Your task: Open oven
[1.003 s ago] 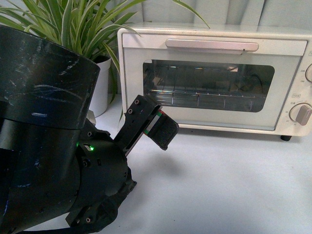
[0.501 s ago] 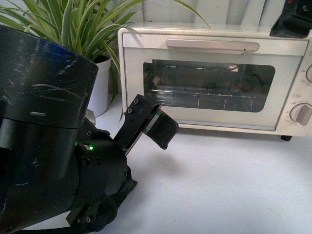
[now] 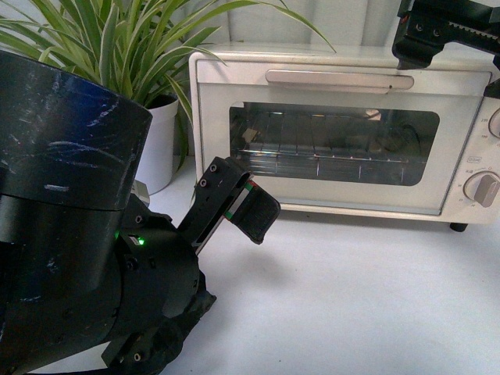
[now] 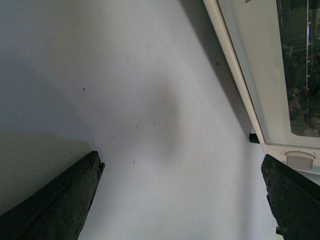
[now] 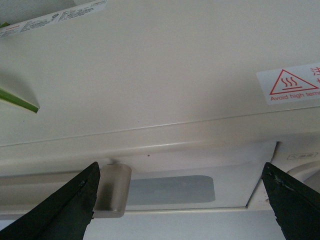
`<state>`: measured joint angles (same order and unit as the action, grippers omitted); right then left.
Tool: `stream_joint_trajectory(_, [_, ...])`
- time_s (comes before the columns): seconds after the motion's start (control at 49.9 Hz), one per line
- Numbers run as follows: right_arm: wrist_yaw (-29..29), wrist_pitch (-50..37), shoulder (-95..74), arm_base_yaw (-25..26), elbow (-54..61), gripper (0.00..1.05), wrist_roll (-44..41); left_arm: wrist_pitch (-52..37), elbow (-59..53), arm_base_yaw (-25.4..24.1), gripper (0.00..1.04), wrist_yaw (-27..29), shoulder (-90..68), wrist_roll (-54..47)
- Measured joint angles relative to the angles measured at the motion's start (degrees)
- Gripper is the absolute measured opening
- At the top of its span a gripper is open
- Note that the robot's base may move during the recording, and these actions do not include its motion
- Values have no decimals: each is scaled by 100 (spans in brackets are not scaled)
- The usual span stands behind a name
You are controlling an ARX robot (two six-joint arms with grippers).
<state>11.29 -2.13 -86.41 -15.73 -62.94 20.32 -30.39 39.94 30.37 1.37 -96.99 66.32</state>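
Note:
The cream-white oven (image 3: 344, 133) stands at the back of the table with its glass door closed and its long bar handle (image 3: 340, 79) along the top. My right gripper (image 3: 437, 31) hangs open above the oven's top right, near the handle's right end. In the right wrist view its open gripper (image 5: 182, 172) looks down over the oven top (image 5: 150, 65), with the handle's end (image 5: 112, 190) beside one finger. My left gripper (image 3: 250, 207) is open, low above the table in front of the door's left part. The left wrist view shows that open gripper (image 4: 182, 165) over bare table, beside the oven (image 4: 260, 75).
A leafy plant in a white pot (image 3: 160, 144) stands left of the oven. Grey knobs (image 3: 484, 187) sit on the oven's right panel. My left arm's dark bulk (image 3: 70, 219) fills the near left. A heat warning sticker (image 5: 290, 85) lies on the oven top.
My right gripper has come into view at the top right and moved left and down over the oven's top. The left arm has barely shifted.

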Motion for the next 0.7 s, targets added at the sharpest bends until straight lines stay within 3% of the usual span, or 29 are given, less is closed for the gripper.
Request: stream_joint_trajectory(0.702, [-81, 289, -199, -70, -219, 95, -179, 48, 0, -15, 98, -2, 15, -2])
